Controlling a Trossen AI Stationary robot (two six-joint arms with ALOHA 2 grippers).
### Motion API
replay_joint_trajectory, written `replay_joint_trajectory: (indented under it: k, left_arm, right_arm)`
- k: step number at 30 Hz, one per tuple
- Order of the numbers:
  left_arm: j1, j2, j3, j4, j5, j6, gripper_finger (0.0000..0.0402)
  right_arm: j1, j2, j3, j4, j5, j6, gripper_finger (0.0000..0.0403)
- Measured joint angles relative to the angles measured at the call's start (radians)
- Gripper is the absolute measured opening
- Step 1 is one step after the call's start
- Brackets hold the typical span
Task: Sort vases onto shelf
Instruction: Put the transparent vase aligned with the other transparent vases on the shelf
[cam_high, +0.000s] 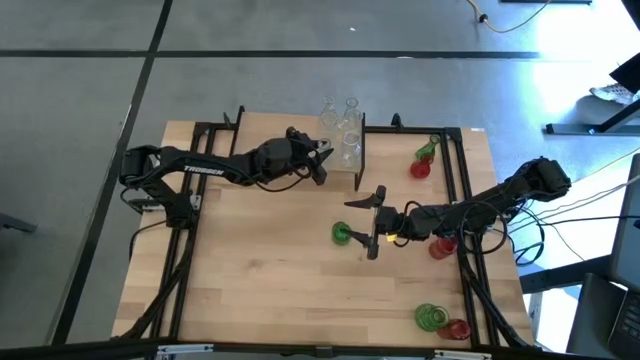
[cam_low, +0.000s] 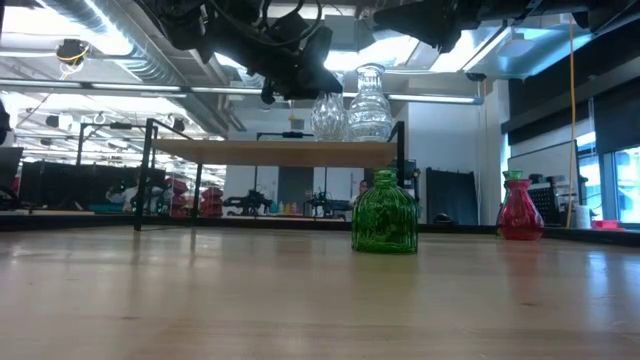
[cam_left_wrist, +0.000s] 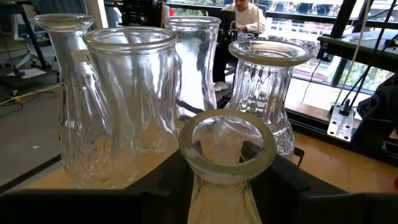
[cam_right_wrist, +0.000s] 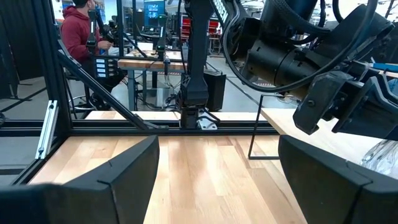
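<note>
The shelf (cam_high: 358, 170) stands at the table's far middle, and several clear vases (cam_left_wrist: 130, 93) stand on its board (cam_low: 270, 152). My left gripper (cam_high: 322, 158) is over the shelf's right half, shut on one more clear vase (cam_left_wrist: 227, 146). My right gripper (cam_high: 373, 222) hovers open over the table's middle, nothing between its fingers. A green vase (cam_high: 343, 234) stands on its base on the table just left of that gripper, and it also shows in the low view (cam_low: 385, 212). My left gripper pinches the clear vase between its two fingers (cam_left_wrist: 155, 193), one on each side of the neck (cam_left_wrist: 200, 198) below the rim. The fingers come almost level from the table's left. The vase stands upright, mouth up. The gripper hides its base, so I cannot tell whether it rests on the shelf.
Red vases (cam_high: 420, 168) (cam_high: 443, 246) (cam_high: 458, 328) and green vases (cam_high: 428, 150) (cam_high: 432, 317) stand along the table's right side. A black frame (cam_high: 463, 200) rims the table. A person sits at a desk beyond the table (cam_right_wrist: 78, 31).
</note>
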Motion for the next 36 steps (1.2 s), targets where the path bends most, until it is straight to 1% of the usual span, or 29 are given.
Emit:
replay_joint_trajectory:
  k: [5,9,16,29,32,36]
  left_arm:
    - [0.0,0.0,0.0,0.002,-0.006,0.0,0.0158]
    - [0.0,-0.001,0.0,0.002,-0.007,0.0,0.0167]
    - [0.0,-0.001,0.0,0.002,-0.007,-0.002,0.0177]
    - [0.009,-0.001,0.0,0.004,-0.008,-0.002,0.018]
    - [0.011,-0.001,0.0,0.004,-0.008,-0.002,0.0193]
    - [0.011,-0.001,0.0,0.004,0.006,-0.002,0.0222]
  right_arm:
    - [0.0,0.0,0.0,0.0,0.0,0.0,0.0316]
    - [0.0,0.0,0.0,0.0,0.0,0.0,0.0316]
    - [0.0,0.0,0.0,0.0,0.0,0.0,0.0316]
    - [0.0,0.0,0.0,0.0,0.0,0.0,0.0316]
    - [0.0,0.0,0.0,0.0,0.0,0.0,0.0316]
    - [0.0,0.0,0.0,0.0,0.0,0.0,0.0316]
